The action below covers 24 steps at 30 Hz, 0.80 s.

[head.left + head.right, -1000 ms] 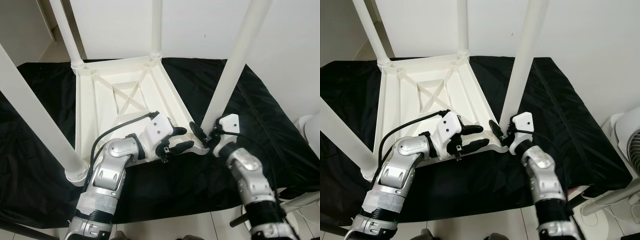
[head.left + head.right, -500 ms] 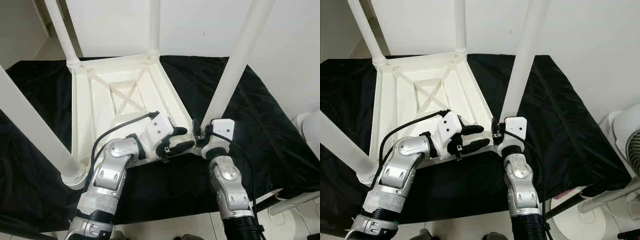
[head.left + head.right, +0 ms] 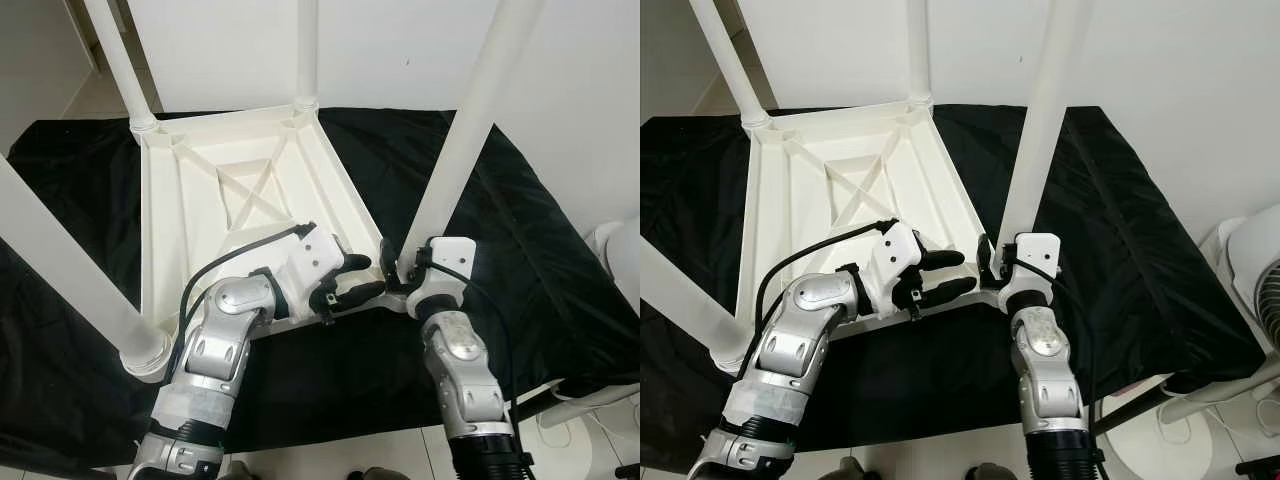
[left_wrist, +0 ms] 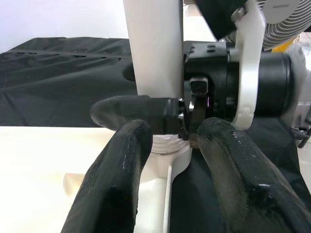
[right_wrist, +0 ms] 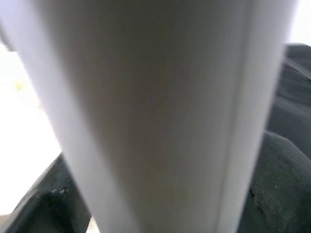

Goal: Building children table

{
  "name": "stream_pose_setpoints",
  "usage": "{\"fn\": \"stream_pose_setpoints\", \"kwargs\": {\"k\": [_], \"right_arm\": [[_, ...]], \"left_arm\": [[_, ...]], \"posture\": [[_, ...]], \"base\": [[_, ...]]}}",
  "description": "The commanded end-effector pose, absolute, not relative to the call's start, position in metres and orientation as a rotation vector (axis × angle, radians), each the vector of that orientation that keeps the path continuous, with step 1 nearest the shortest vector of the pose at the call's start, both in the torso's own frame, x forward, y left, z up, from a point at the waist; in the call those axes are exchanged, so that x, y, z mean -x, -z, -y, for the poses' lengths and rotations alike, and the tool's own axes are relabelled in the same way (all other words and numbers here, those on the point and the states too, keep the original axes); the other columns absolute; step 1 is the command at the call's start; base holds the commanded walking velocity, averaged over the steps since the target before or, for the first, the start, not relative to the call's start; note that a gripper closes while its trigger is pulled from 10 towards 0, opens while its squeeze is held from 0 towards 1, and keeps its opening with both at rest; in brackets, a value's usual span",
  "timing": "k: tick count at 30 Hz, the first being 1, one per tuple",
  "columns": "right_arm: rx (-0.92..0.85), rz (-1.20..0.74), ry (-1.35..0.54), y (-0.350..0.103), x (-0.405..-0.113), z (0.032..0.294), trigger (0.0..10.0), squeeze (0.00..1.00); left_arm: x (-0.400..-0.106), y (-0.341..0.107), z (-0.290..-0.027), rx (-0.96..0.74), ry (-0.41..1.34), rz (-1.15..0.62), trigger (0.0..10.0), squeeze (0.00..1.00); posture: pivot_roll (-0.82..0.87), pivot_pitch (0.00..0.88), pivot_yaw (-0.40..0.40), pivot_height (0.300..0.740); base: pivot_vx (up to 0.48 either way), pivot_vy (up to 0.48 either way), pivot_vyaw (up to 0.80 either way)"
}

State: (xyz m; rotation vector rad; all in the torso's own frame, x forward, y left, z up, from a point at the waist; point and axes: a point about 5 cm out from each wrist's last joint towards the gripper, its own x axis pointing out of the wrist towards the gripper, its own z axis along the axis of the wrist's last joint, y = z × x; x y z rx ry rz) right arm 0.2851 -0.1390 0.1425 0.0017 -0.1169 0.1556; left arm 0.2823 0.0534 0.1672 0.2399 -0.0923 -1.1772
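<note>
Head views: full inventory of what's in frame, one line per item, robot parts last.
Table top: 1, white, upside down on the black cloth, ribbed underside facing up.
Table legs: 4, white, standing up from the corners; near-right leg, far-right leg, far-left leg, near-left leg.
Black cloth: 1, black, spread under the table top.
Fan: 1, white, at the right edge beyond the cloth.
Wall: white, behind the table.
Left gripper: black fingers open, over the table top's near-right corner.
Right gripper: black fingers at the base of the near-right leg.
</note>
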Motion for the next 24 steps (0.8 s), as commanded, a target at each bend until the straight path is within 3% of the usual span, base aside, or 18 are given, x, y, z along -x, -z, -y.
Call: {"fn": "stream_pose_setpoints", "kwargs": {"k": [1,2,3,6,11,14,20,21,22,24], "right_arm": [[-0.010,0.112,-0.191,-0.143,-0.283,0.137,10.0,0.13],[-0.010,0.112,-0.191,-0.143,-0.283,0.137,10.0,0.13],[-0.003,0.104,-0.242,-0.142,-0.282,0.140,10.0,0.00],[0.050,0.072,-0.468,-0.139,-0.276,0.149,10.0,0.00],[0.091,0.061,-0.530,-0.137,-0.275,0.155,10.0,0.00],[0.172,0.019,-0.674,-0.136,-0.285,0.170,10.0,0.00],[0.215,-0.006,-0.722,-0.137,-0.295,0.175,10.0,0.00],[0.229,-0.019,-0.736,-0.136,-0.299,0.177,4.1,0.00],[0.238,-0.032,-0.742,-0.135,-0.302,0.179,0.0,0.00],[0.235,-0.040,-0.752,-0.134,-0.303,0.181,0.0,0.00]], "left_arm": [[-0.288,-0.168,-0.056,-0.222,1.010,0.101,10.0,0.00],[-0.288,-0.168,-0.056,-0.222,1.010,0.101,10.0,0.00],[-0.287,-0.167,-0.057,-0.223,1.015,0.097,10.0,0.00],[-0.281,-0.163,-0.056,-0.227,1.055,0.078,10.0,0.00],[-0.279,-0.161,-0.056,-0.228,1.076,0.070,10.0,0.00],[-0.271,-0.155,-0.056,-0.234,1.130,0.043,10.0,0.00],[-0.266,-0.152,-0.056,-0.243,1.158,0.026,10.0,0.00],[-0.265,-0.150,-0.057,-0.249,1.162,0.020,10.0,0.00],[-0.264,-0.150,-0.058,-0.254,1.163,0.015,10.0,0.00],[-0.263,-0.150,-0.060,-0.256,1.160,0.012,10.0,0.00]], "posture": [[-0.09,0.055,0.027,0.740],[-0.09,0.055,0.027,0.740],[-0.09,0.054,0.027,0.740],[-0.10,0.055,0.029,0.740],[-0.10,0.056,0.029,0.740],[-0.10,0.052,0.033,0.740],[-0.09,0.049,0.030,0.740],[-0.08,0.049,0.026,0.740],[-0.08,0.050,0.021,0.740],[-0.08,0.050,0.021,0.740]], "base": [[0.000,0.000,0.00],[0.000,0.000,0.00],[0.000,0.000,0.00],[0.000,0.000,0.00],[0.000,0.000,0.00],[0.000,0.000,0.00],[0.000,0.000,0.00],[0.000,0.000,0.00],[0.000,0.000,0.00],[0.000,0.000,0.00]]}}
